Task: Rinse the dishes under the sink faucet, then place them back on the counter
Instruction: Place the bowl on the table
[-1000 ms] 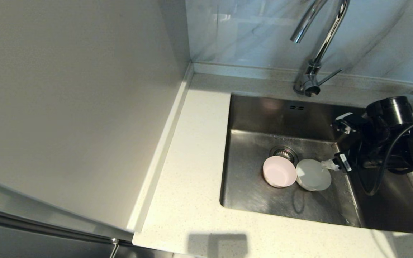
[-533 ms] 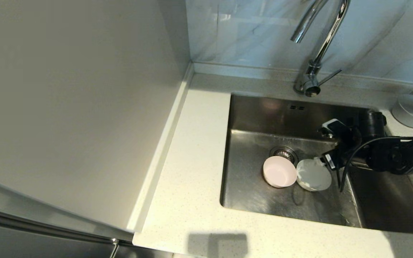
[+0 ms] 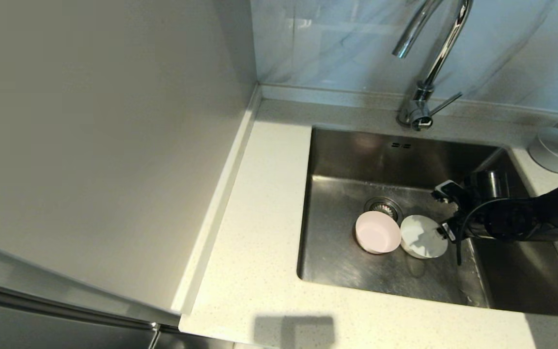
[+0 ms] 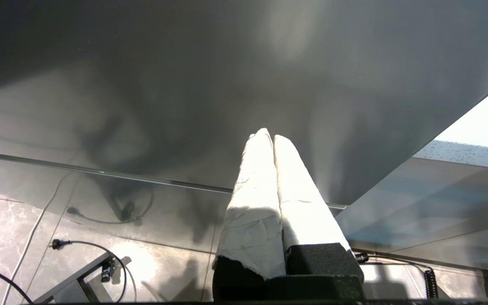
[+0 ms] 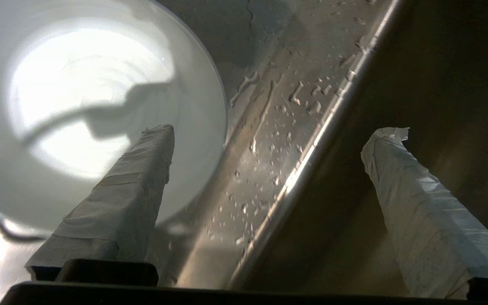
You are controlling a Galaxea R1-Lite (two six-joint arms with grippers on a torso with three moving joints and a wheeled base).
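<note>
Reaching for the grey bowl [image 3: 423, 236] down in the sink [image 3: 356, 160]!
It lies beside the pink bowl [image 3: 377, 232] by the drain; a white bowl [image 3: 556, 149] waits on the table [image 3: 259, 232]. The right hand [image 3: 446, 213], spread wide and empty, has one finger [image 5: 134, 199] over the rim; best straddle that rim before pinching. Left hand [image 4: 273, 140] hangs clenched, off by the cabinet.

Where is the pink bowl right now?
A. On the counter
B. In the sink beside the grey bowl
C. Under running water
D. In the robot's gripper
B: the pink bowl sits on the sink floor, right beside the grey bowl, near the drain.
</note>
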